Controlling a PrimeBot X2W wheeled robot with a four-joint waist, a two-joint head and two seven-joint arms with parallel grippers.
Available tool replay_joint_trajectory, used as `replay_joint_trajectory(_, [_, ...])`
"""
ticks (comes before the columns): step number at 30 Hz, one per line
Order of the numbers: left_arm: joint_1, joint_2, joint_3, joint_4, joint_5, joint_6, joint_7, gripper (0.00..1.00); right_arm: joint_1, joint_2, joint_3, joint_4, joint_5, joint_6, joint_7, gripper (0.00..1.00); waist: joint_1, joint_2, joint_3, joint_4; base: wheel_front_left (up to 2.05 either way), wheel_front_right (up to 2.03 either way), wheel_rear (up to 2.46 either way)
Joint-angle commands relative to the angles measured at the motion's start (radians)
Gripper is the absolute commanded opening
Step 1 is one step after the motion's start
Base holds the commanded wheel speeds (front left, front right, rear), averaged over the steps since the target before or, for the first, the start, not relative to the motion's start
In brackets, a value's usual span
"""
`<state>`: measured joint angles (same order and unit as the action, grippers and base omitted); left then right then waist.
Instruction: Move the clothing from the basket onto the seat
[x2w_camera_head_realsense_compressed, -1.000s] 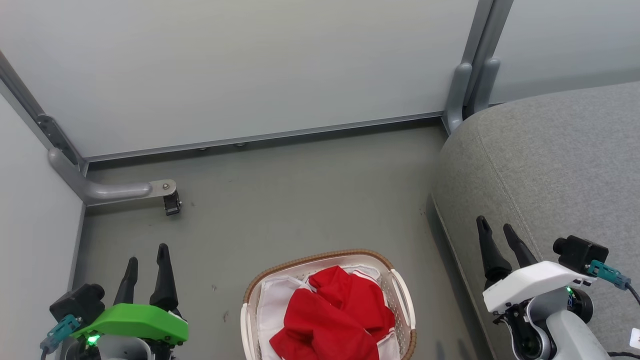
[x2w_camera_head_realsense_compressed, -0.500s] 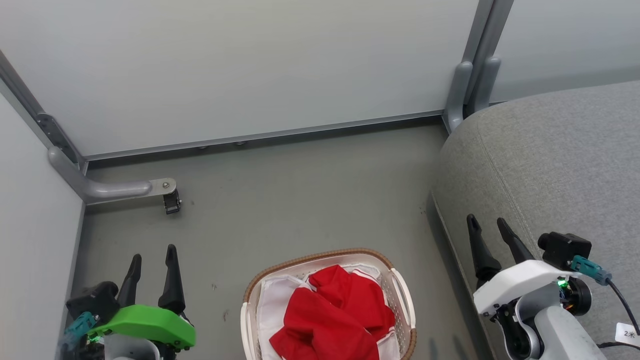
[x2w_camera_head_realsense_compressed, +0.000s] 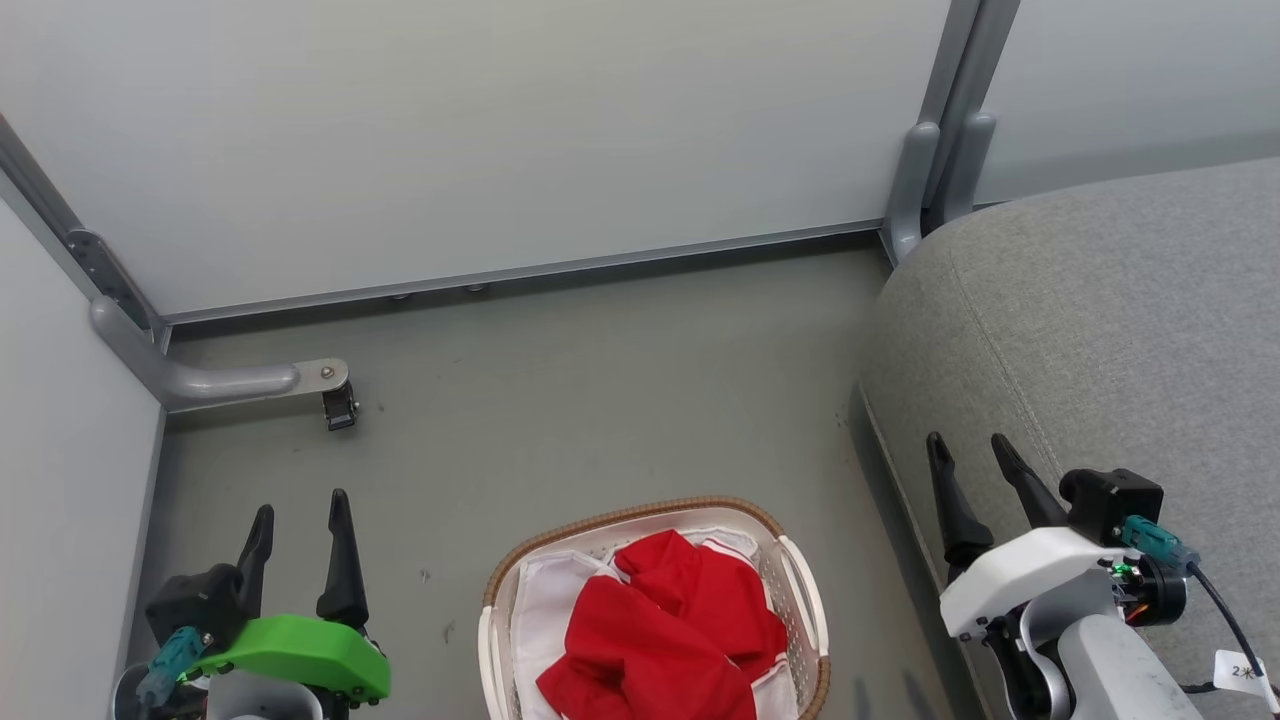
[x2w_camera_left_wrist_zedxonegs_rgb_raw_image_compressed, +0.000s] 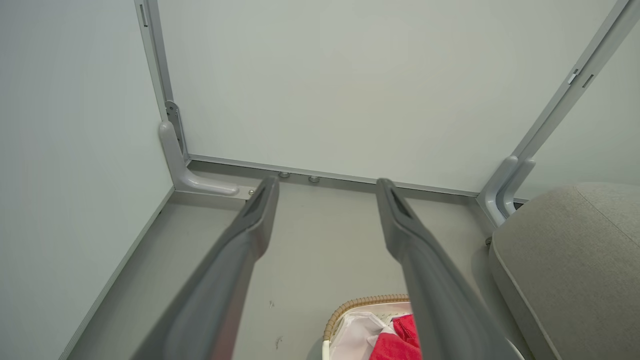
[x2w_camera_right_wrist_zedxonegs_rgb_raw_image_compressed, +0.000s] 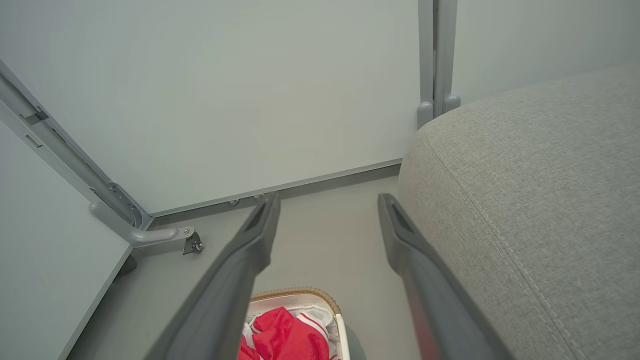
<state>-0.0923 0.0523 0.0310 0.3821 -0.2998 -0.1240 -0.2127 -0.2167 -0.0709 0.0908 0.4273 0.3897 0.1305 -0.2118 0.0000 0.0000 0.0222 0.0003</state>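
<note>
Grey floor (x2w_camera_head_realsense_compressed: 600, 380); pale wall panels (x2w_camera_head_realsense_compressed: 500, 130); metal bracket foot (x2w_camera_head_realsense_compressed: 230, 380).

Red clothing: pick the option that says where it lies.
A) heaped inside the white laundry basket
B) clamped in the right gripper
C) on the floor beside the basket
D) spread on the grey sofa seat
A: the red clothing sits heaped inside the white laundry basket, while the left gripper and right gripper are open and apart from it.

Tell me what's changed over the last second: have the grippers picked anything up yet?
Not yet. The right gripper eased slightly left, toward the basket. The left gripper shifted a little and turned slightly. Both are open and hold nothing. The clothing lies unmoved in the basket.
</note>
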Motion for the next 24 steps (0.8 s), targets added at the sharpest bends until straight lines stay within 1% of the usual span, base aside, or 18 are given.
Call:
replay_joint_trajectory(1, [0.011, 0.001, 0.001, -0.003, 0.025, -0.001, -0.009, 1.0, -0.017, -0.001, 0.0, 0.002, -0.023, 0.0, -0.011, 1.0, 0.0, 0.0, 0.0, 0.0, 0.0, 0.0, 0.0])
replay_joint_trajectory(14, [0.02, -0.001, -0.013, 0.012, 0.11, -0.007, -0.033, 1.0, -0.019, 0.001, 0.021, 0.012, -0.104, 0.0, -0.034, 1.0, 0.0, 0.0, 0.0, 0.002, 0.0, 0.0, 0.0])
replay_joint_trajectory(24, [0.032, -0.001, -0.033, 0.007, 0.113, -0.008, -0.05, 1.0, -0.019, -0.001, 0.031, 0.01, -0.158, 0.0, -0.051, 1.0, 0.0, 0.0, 0.01, 0.002, 0.0, 0.0, 0.0])
